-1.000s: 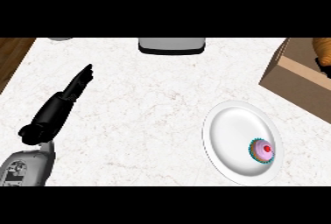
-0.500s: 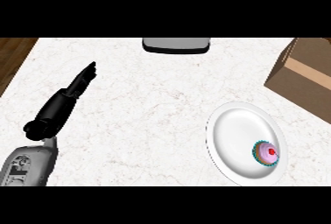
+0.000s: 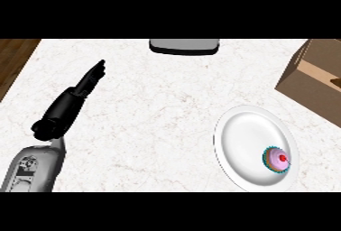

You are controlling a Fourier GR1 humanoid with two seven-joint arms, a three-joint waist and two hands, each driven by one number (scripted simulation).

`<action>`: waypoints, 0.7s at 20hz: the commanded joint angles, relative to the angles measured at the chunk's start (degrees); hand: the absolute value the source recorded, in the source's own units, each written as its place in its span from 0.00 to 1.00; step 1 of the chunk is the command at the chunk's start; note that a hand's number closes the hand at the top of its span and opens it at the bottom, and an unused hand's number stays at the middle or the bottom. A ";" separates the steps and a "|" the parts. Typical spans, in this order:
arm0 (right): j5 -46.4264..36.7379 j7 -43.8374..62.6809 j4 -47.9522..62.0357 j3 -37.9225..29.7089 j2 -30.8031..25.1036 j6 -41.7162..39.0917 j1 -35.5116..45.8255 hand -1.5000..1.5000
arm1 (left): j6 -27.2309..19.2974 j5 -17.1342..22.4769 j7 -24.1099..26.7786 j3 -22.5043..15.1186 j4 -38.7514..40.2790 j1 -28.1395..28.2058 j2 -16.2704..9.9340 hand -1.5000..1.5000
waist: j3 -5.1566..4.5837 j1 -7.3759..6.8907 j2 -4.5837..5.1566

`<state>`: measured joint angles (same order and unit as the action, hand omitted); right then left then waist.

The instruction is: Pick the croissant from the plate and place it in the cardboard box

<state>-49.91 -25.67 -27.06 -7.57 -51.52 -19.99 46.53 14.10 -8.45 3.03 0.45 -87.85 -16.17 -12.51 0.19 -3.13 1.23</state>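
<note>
White speckled stone counter (image 3: 160,117) fills the view. Brown cardboard box (image 3: 313,81) sits at the far right edge, partly cut off. Just in front of it, a round white plate (image 3: 250,140) carries a small pink-frosted cupcake w/ a red cherry (image 3: 277,160) near its right rim; no croissant visible. Left hand (image 3: 80,92), black, fingers straight & together, holding nothing, lies well apart from the plate. Right hand not in view. Risk: reaching across w/ the left hand could nudge the plate.

White marbled tabletop (image 3: 153,117) — white plate (image 3: 243,135) at lower right, cardboard box (image 3: 313,85) at right edge, dark grey obj. (image 3: 184,46) at far edge.
</note>
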 commanded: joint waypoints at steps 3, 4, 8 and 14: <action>-1.56 -13.54 7.92 1.57 -1.75 -2.66 1.88 0.00 | -0.20 -0.26 2.73 0.20 -0.55 2.48 0.08 0.50 | 0.04 -0.32 0.05; -1.14 -15.36 8.06 1.41 -2.67 -5.66 4.05 0.00 | 1.28 0.64 0.86 0.50 0.01 1.16 -0.67 0.50 | 0.01 0.10 -0.14; 8.17 -17.71 10.10 -7.95 0.86 -3.87 6.36 0.00 | 0.05 -0.14 -0.49 0.39 -0.42 -0.20 -0.12 0.50 | 0.12 0.63 -0.26; 25.95 -11.48 20.56 -25.50 1.23 -11.99 9.33 0.00 | 0.47 0.16 0.72 1.02 -0.02 1.85 -0.72 0.50 | 0.23 1.08 -0.12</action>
<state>-32.46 -37.70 -11.96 -24.47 -50.63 -26.77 54.49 14.43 -8.28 3.53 1.15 -88.21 -14.57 -12.88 0.36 -2.33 0.90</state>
